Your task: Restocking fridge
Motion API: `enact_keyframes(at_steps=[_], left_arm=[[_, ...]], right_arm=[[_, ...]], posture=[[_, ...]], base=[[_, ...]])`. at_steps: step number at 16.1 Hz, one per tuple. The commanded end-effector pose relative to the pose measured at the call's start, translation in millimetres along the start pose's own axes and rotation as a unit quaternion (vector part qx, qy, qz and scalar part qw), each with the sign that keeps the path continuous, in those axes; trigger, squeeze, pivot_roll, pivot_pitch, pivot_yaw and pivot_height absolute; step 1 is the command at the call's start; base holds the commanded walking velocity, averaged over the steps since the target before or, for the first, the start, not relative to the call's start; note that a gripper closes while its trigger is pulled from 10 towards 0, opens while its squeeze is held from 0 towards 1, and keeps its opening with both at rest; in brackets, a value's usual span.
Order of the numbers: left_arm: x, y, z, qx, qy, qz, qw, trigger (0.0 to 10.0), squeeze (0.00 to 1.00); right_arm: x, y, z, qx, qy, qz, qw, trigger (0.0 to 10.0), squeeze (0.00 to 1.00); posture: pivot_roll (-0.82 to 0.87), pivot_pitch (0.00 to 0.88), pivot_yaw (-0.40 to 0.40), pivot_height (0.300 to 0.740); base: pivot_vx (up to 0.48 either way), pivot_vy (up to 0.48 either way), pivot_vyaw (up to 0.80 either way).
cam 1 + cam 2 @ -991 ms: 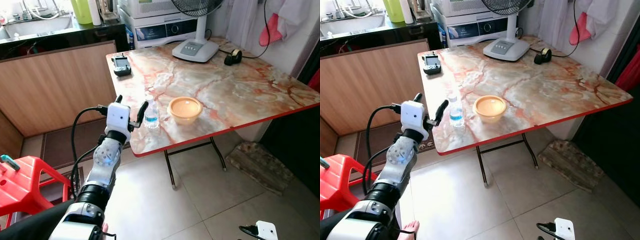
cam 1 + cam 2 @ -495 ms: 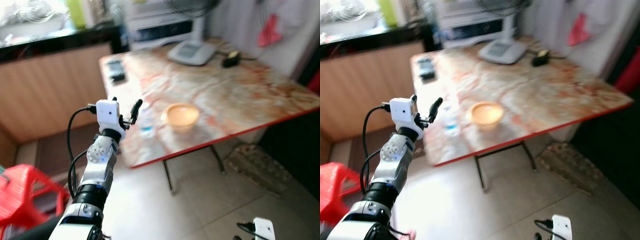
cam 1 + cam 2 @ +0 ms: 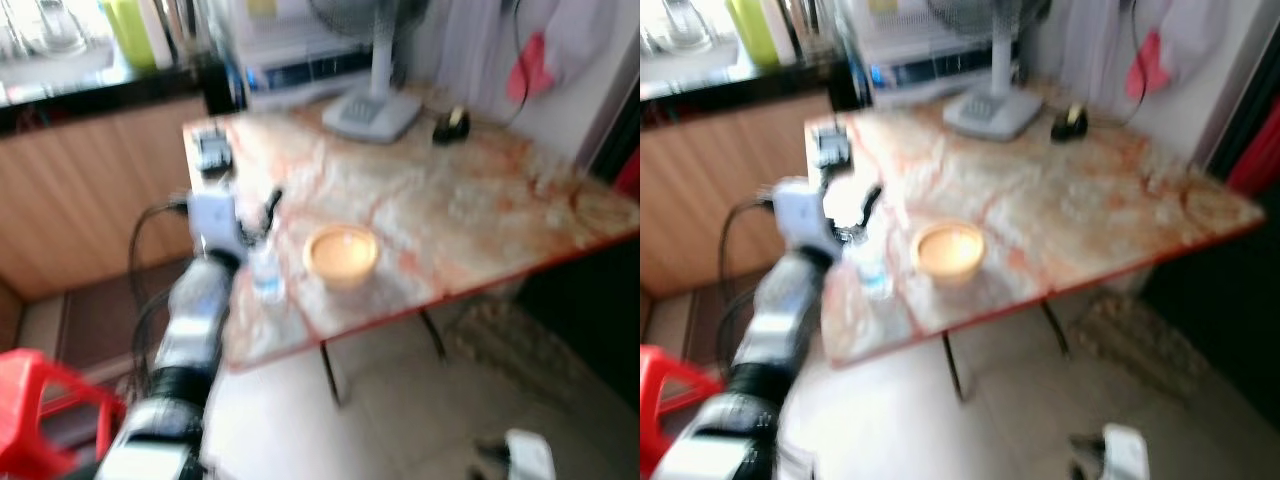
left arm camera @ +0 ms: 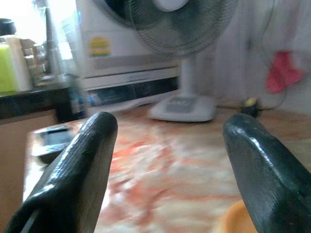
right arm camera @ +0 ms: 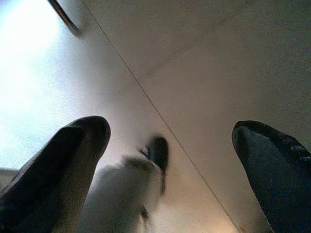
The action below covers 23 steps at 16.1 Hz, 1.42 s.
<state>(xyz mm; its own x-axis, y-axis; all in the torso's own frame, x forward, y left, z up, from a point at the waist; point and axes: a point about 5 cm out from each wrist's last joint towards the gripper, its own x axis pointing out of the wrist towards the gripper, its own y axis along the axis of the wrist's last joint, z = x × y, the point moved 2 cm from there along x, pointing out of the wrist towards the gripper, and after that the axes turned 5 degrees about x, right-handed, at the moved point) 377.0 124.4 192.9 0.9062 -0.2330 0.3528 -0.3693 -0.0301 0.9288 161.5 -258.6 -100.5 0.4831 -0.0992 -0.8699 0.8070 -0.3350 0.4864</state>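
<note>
**Left gripper spread wide beside the water bottle**

Across the marble-patterned table (image 3: pixel 470 215) the head views come through blurred. At its far edge stands a white fan (image 3: pixel 375 105), and behind that a white appliance (image 4: pixel 127 46) carries a yellow sticker whose writing is too soft to read. A dark handheld device (image 3: pixel 212 152) lies near the table's far left corner, and a small black object (image 3: pixel 452 124) sits just right of the fan base. Closer to the table's front edge is an orange bowl (image 3: pixel 341 254), and just left of it stands the small water bottle (image 3: pixel 267 277), its label unreadable. The left gripper (image 3: pixel 252 215) is up at the table's left edge, just beside the bottle, its black fingers (image 4: pixel 80 170) spread well apart with nothing between them. Off the table's left side, a red stool (image 3: pixel 45 400) sits on the floor. The right gripper (image 5: pixel 170 170) hangs low over pale floor tiles (image 5: pixel 204 63), fingers parted wide.
</note>
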Motion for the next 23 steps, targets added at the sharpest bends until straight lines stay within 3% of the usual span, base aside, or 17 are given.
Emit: enact_keyframes(at_steps=[1,23], left_arm=[[-0.9,0.1,-6.7,0.01,0.004,-0.006,1.0,10.0,0.0],[0.4,2.7,-4.3,0.031,0.01,-0.016,0.999,10.0,0.0]], right_arm=[[0.8,-1.4,-4.3,0.003,0.005,-0.001,1.0,10.0,0.0],[1.1,-1.0,-6.3,-0.002,0.011,-0.004,1.0,10.0,0.0]], posture=[[0.15,0.0,0.03,0.74],[0.15,0.0,0.036,0.74]], base=[[0.0,0.0,0.0],[0.057,0.0,0.0]])
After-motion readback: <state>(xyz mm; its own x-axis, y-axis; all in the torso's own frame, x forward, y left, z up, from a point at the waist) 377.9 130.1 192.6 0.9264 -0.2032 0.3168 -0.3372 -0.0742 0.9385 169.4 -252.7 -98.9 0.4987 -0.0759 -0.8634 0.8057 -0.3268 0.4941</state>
